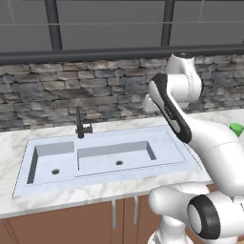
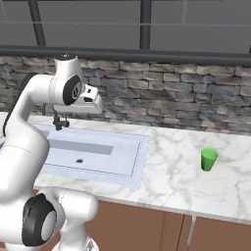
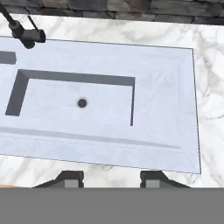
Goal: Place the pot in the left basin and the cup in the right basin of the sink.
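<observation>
Taking the sink [image 1: 188, 159] as the landmark and reading outward from the robot: the gripper [image 3: 112, 180] hangs above the sink's near rim, its two dark fingertips [image 3: 70, 178] standing well apart with nothing between them, looking down on the basins from the counter's front edge. Directly beyond it lies the right basin [image 3: 57, 111], the wider oblong one, bare around its round drain hole [image 3: 82, 103]. To the left of that, across the divider, the narrower left basin [image 1: 50, 162] is likewise bare, its own drain hole uncovered. So neither placement looks done yet. The cup [image 2: 209, 160], a small bright green tumbler, stands upright on the marble counter [image 2: 171, 166] well to the right of the sink, apart from its rim and nowhere near the gripper. The pot cannot be found in these pictures, so its place relative to the sink cannot be told. At the sink's back rim, behind the divider between the basins, the thin dark faucet [image 1: 80, 125] rises, and past it runs the stone backsplash [image 1: 71, 90]. Both items appear left to fetch; the task seems at its very start.
</observation>
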You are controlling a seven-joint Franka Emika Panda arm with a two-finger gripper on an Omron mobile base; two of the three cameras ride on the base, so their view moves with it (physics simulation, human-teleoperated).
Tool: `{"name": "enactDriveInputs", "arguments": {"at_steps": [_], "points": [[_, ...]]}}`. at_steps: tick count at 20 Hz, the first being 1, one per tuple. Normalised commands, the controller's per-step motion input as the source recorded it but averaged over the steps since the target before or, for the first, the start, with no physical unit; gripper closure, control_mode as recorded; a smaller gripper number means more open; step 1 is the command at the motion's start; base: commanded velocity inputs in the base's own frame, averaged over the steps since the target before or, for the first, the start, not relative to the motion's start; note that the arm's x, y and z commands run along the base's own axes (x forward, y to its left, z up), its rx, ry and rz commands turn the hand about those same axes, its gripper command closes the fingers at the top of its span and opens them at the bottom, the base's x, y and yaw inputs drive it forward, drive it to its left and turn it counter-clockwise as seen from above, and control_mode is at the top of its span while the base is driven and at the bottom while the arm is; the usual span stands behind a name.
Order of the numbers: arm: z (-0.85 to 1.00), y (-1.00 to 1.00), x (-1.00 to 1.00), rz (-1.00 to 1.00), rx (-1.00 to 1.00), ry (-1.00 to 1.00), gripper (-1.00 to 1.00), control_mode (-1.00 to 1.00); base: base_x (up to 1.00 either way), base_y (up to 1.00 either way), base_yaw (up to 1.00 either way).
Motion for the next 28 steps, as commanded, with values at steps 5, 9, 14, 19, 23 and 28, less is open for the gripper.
{"name": "enactDriveInputs", "arguments": {"at_steps": [5,9,14,19,23,28], "points": [[0.00,-0.17,0.00,0.00,0.00,0.00,-1.00,-1.00,0.00,0.00,0.00],[0.00,-0.74,0.00,-0.01,0.00,0.01,-1.00,-1.00,0.00,0.00,0.00],[0.00,-0.78,0.00,-0.09,0.00,0.08,-1.00,-1.00,0.00,0.00,0.00],[-0.01,-0.85,0.03,-0.10,0.00,0.11,-1.00,-1.00,0.00,0.00,0.00],[-0.02,-0.87,0.08,-0.06,0.00,0.10,-1.00,-1.00,0.00,0.00,0.00],[-0.09,-0.88,0.16,-0.01,0.00,0.11,-1.00,-1.00,0.00,0.00,0.00]]}}
